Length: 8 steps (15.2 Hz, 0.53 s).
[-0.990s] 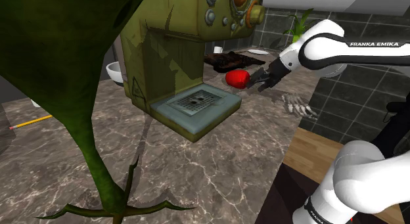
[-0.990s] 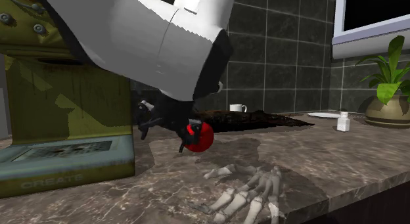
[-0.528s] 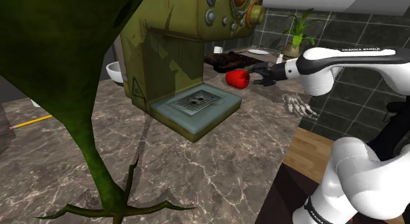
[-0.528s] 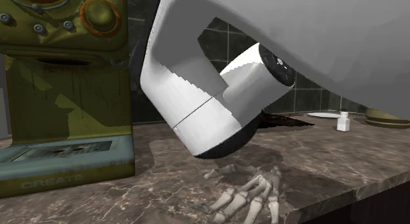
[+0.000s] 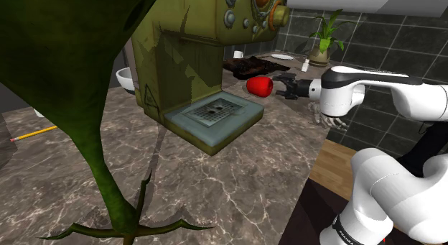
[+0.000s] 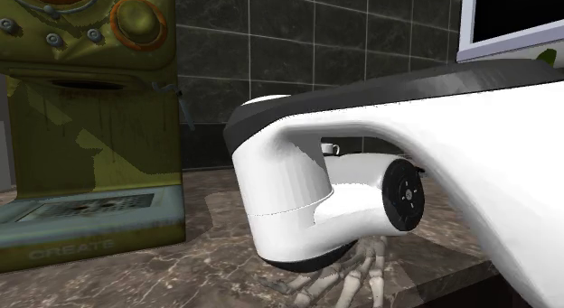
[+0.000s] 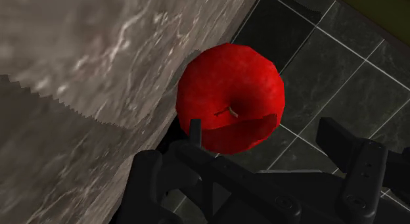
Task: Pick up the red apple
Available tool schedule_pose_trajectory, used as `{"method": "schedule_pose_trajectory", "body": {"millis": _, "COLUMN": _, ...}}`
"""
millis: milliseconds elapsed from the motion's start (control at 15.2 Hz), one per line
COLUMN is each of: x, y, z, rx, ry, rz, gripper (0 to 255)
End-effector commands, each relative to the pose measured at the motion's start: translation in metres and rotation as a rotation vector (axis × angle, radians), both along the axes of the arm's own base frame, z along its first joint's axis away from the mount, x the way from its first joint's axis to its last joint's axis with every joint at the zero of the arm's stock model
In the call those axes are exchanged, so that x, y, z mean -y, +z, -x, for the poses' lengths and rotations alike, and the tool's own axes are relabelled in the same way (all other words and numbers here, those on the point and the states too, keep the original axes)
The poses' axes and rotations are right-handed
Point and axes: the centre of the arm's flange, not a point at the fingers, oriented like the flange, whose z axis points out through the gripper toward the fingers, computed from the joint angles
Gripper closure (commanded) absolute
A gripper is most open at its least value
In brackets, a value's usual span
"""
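Next, advance wide-open black two-finger gripper (image 7: 263, 134) straight toward round glossy red apple (image 7: 230, 91), apparently just ahead, slightly off-centre.

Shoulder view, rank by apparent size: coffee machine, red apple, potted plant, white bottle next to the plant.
1. green coffee machine, by far
2. potted plant, standing farther back, so distance shrinks it
3. red apple
4. small white bottle, also farther back
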Motion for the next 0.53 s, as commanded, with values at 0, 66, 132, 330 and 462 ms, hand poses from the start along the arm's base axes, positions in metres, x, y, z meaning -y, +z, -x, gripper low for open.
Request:
{"method": "schedule_pose_trajectory", "body": {"millis": 0, "x": 0.0009, "y": -0.0111, "z": -0.0011, "rx": 0.001, "ry": -0.002, "rz": -0.001, "gripper": 0}}
{"method": "schedule_pose_trajectory", "body": {"millis": 66, "x": 0.0009, "y": -0.0163, "z": -0.0011, "rx": 0.001, "ry": -0.002, "rz": -0.001, "gripper": 0}}
{"method": "schedule_pose_trajectory", "body": {"millis": 132, "x": 0.0009, "y": -0.0194, "z": -0.0011, "rx": 0.001, "ry": -0.002, "rz": -0.001, "gripper": 0}}
{"method": "schedule_pose_trajectory", "body": {"millis": 330, "x": 0.0000, "y": -0.0195, "z": -0.0005, "rx": 0.001, "ry": -0.002, "rz": -0.001, "gripper": 255}}
{"method": "schedule_pose_trajectory", "body": {"millis": 462, "x": 0.0000, "y": -0.0199, "z": -0.0012, "rx": 0.001, "ry": -0.002, "rz": -0.001, "gripper": 255}}
